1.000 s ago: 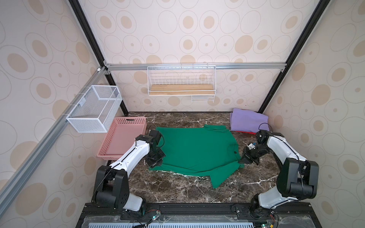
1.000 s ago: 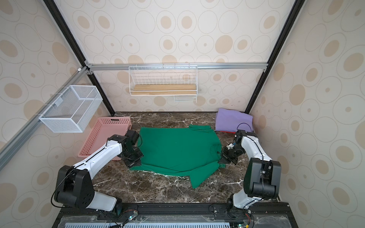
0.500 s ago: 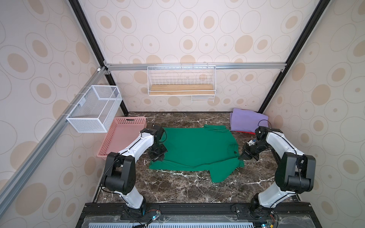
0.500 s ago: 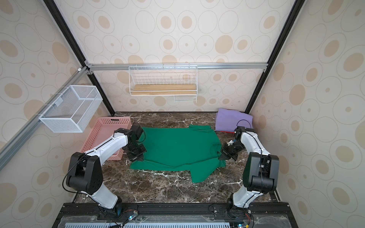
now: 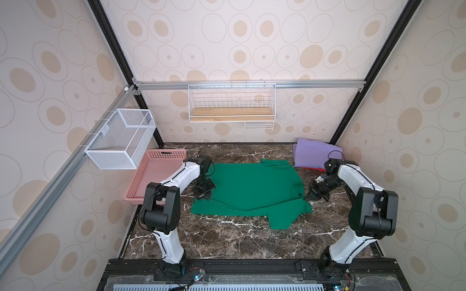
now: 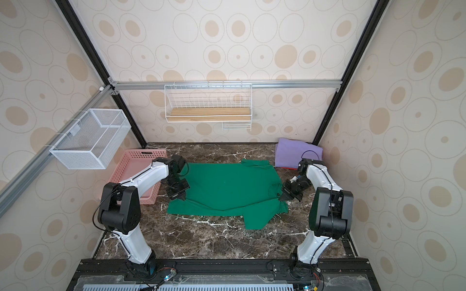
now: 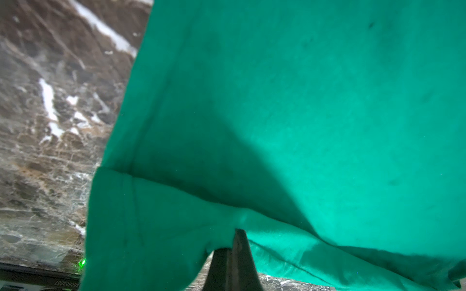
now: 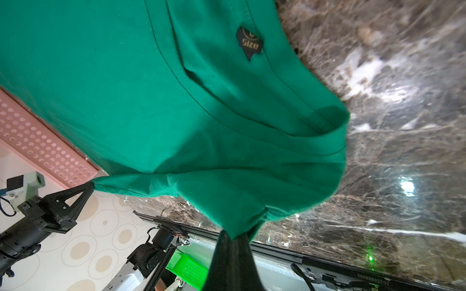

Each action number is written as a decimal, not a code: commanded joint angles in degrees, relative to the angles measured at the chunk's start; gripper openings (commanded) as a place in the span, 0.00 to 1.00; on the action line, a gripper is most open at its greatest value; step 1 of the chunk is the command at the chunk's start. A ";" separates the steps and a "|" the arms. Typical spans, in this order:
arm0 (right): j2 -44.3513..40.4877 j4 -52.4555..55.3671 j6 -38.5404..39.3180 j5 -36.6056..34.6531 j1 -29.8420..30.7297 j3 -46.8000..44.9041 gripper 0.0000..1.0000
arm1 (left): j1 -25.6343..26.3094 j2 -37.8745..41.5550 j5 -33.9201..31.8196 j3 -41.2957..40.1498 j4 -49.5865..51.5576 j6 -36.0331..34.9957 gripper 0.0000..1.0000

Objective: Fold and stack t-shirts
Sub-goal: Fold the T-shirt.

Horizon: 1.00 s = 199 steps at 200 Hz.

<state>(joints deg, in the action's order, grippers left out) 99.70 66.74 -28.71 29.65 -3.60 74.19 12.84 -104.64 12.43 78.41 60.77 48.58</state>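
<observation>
While my left tool [image 5: 203,197] and right tool [image 5: 309,197], both pinching the green t-shirt [image 5: 252,186], are carrying it toward the tabletop's [image 5: 227,241] back edge, I'm starting the fold.

Dark brown marble desk [image 5: 227,241] with white veins, seen in both top views. At the middle lies a green t-shirt [image 5: 252,186], spread mostly flat, one sleeve pointing toward the near edge. Along the left side stands a pink basket [image 5: 141,173] of perforated plastic, just beside the green cloth. In the far right corner lies a folded red t-shirt [image 5: 310,168] – only a thin strip of it shows – under a folded lavender t-shirt [image 5: 312,153], the pair near the green one's collar end.
</observation>
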 commanded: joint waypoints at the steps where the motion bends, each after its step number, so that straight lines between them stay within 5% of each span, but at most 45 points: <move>1: 1.54 1.10 -0.34 -0.69 0.41 2.48 0.03 | -0.36 -2.23 0.00 3.05 2.23 -1.95 0.00; 199: 10.20 2.96 0.61 -2.03 0.52 10.95 0.05 | -2.43 -12.48 -0.03 11.55 4.22 -4.69 0.00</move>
<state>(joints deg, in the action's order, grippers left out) 108.64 68.10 -28.47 28.34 -3.55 83.46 10.92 -115.79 12.97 87.33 63.00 45.32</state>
